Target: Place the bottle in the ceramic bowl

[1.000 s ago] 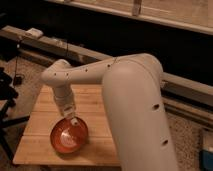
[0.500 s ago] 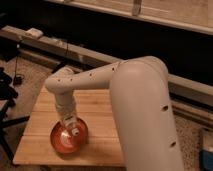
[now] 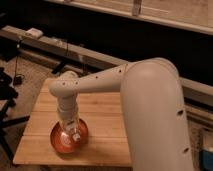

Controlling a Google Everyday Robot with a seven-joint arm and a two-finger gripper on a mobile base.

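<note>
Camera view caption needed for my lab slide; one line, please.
Robot arm reaching down over a wooden table, its gripper lowered empty over the orange-red ceramic bowl.

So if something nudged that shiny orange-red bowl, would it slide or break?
The glossy orange-red ceramic bowl looks shallow and wide, so it probably slides on the wooden table rather than tipping. Its glazed look suggests it is stiff, slippery and could chip if knocked. The gripper hangs over it with no bottle.

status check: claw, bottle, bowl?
Claw down over the ceramic bowl on the wooden table. No bottle at claw tip; release not confirmed. Nothing seen in the way.
</note>
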